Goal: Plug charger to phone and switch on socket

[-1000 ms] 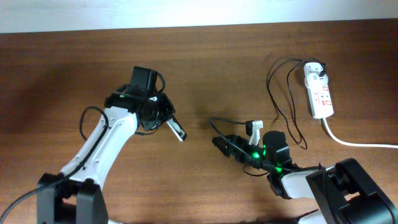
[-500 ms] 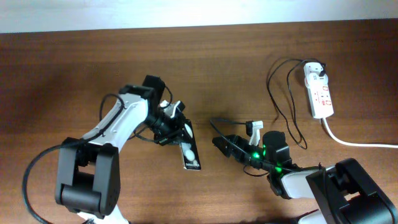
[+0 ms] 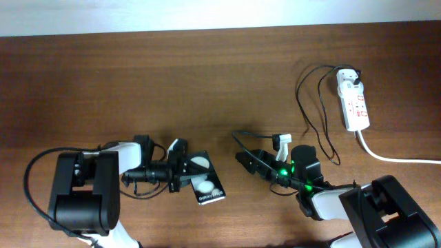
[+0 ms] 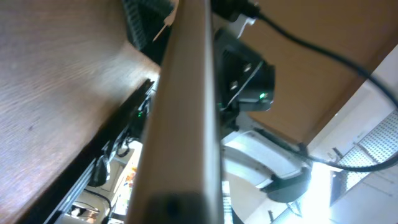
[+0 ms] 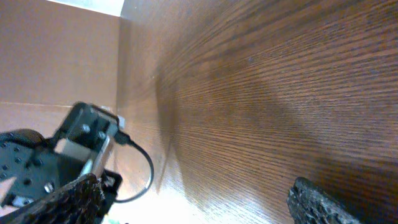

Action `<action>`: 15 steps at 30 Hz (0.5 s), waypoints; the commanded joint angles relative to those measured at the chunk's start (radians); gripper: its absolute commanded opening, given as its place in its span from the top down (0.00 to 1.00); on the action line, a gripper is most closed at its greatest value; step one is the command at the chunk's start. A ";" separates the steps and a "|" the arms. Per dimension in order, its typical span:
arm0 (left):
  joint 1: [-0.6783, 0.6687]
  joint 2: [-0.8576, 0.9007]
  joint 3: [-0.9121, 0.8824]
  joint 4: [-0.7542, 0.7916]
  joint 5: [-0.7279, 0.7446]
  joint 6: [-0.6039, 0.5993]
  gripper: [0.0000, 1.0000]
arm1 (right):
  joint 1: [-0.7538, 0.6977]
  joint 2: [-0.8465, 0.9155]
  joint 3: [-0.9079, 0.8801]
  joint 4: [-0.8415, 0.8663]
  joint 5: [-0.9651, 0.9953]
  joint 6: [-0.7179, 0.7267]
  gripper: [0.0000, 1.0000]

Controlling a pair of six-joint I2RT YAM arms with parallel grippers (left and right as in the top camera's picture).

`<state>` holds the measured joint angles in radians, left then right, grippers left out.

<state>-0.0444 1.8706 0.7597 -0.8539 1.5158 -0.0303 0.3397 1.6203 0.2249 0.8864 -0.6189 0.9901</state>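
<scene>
The phone (image 3: 204, 179), a black slab with two white round spots, is back up at centre-left, held by its left end in my left gripper (image 3: 180, 172), which lies level above the table. In the left wrist view its rim (image 4: 186, 112) fills the middle as a blurred bar. My right gripper (image 3: 247, 160) is open and empty to the right of the phone; its two dark fingers show wide apart in the right wrist view (image 5: 196, 196). The charger's thin black cable (image 3: 303, 110) loops from its adapter (image 3: 352, 80) in the socket (image 3: 354, 103) to a tip (image 3: 236, 133) behind my right gripper.
The socket's thick white cord (image 3: 393, 157) runs off to the right edge. A white wall edge (image 3: 207, 14) borders the far side of the wooden table (image 3: 103, 83). My left arm (image 5: 62, 155) shows in the right wrist view, and my right arm (image 4: 249, 81) in the left wrist view.
My left arm swung from the back toward the front left, carrying the phone and turning its back up. The right arm has not moved.
</scene>
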 commanded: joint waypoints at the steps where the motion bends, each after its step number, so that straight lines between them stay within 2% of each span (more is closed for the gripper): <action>1: 0.006 -0.007 0.047 -0.003 0.058 -0.309 0.92 | -0.008 0.001 -0.003 0.003 0.002 -0.018 0.01; 3: 0.006 -0.007 0.047 -0.002 0.058 -0.386 1.00 | -0.008 0.001 -0.003 0.004 0.002 -0.018 0.01; 10: -0.058 -0.007 0.135 -0.019 0.058 -0.441 1.00 | -0.008 0.001 -0.003 0.006 0.006 -0.018 0.01; 13: -0.060 -0.007 0.135 -0.048 0.058 -0.440 1.00 | -0.008 0.001 -0.003 -0.107 0.046 -0.018 0.01; 15: -0.060 -0.007 0.135 -0.048 0.058 -0.440 1.00 | -0.008 0.001 -0.003 -0.108 0.047 -0.017 0.01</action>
<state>-0.1055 1.8706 0.8818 -0.8978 1.5303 -0.4652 0.3389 1.6073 0.2379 0.7967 -0.6102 0.9867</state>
